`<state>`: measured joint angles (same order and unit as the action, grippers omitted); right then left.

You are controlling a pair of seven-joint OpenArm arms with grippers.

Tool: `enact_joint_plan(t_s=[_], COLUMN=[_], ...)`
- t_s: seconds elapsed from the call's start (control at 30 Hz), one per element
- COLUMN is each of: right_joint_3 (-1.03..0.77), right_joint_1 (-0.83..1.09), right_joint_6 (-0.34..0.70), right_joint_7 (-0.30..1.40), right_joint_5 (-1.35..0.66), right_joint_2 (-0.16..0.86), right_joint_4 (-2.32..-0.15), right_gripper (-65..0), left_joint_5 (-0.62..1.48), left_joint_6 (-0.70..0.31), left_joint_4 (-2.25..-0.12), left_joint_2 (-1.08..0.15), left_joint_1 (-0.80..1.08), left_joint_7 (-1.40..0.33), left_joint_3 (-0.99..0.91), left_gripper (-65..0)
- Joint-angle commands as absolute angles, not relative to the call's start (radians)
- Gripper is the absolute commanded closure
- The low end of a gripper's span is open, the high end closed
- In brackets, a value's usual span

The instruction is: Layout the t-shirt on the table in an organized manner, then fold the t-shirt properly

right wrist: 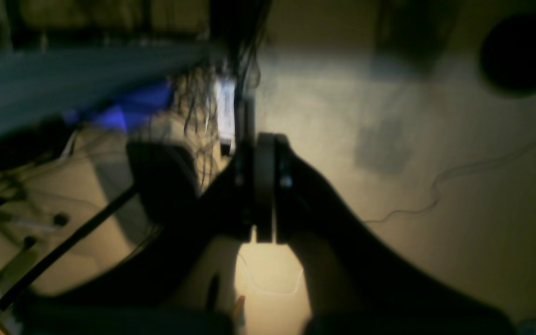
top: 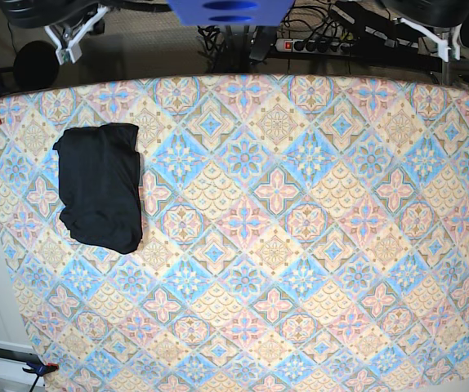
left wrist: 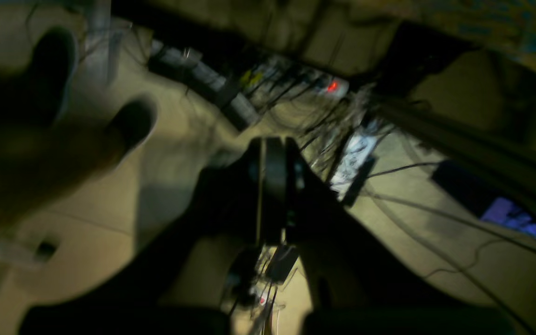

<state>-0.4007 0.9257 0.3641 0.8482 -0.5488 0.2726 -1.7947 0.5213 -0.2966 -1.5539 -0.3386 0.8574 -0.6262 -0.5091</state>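
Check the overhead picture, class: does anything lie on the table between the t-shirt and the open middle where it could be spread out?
Nothing visible does. The t-shirt lies folded near the table's left edge, with only bare patterned cloth beside it.

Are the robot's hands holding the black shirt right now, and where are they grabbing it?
No, nothing is held. The left gripper and right gripper are both shut on nothing, off the table. The t-shirt lies folded near the table's corner.

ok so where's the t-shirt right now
In the base view the t-shirt lies folded in a compact bundle on the table, near its upper left corner, with neither arm touching it.
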Motion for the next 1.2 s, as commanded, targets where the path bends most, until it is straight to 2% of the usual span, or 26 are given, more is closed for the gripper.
enact_joint_plan(t_s=[0.0,0.27,0.53,0.73,0.87,1.03,1.17], right_joint_3=[-0.386,-0.277,-0.094,-0.061,-0.062,-0.064,-0.064], right_joint_1=[0.917,0.694,0.564,0.437,0.349,0.274,0.245], right_joint_6=[0.371,0.371,0.369,0.367,0.367,0.367,0.352], right_joint_7=[0.845,0.809,0.562,0.332,0.174,0.041,-0.005], right_joint_5=[-0.553,-0.55,-0.541,-0.326,-0.203,-0.13,-0.133], right_joint_2=[0.282,0.282,0.282,0.272,0.182,0.168,0.134], right_joint_4=[-1.759,-1.442,-1.058,-0.731,-0.533,-0.371,-0.326], right_gripper=[0.0,0.0,0.0,0.0,0.0,0.0,0.0], left_joint_5=[0.51,0.483,0.46,0.455,0.455,0.455,0.455], left_joint_6=[-0.297,-0.294,-0.294,-0.294,-0.294,-0.294,-0.294], left_joint_4=[-1.517,-1.099,-0.694,-0.429,-0.358,-0.354,-0.354], left_joint_2=[-0.348,-0.348,-0.334,-0.268,-0.225,-0.189,-0.162], left_joint_1=[0.858,0.664,0.446,0.306,0.255,0.234,0.231], left_joint_7=[-0.582,-0.337,-0.101,0.071,0.145,0.17,0.17], left_joint_3=[-0.475,-0.206,0.073,0.216,0.325,0.414,0.45], left_gripper=[0.0,-0.1,-0.2,-0.2,-0.3,-0.3,-0.3])
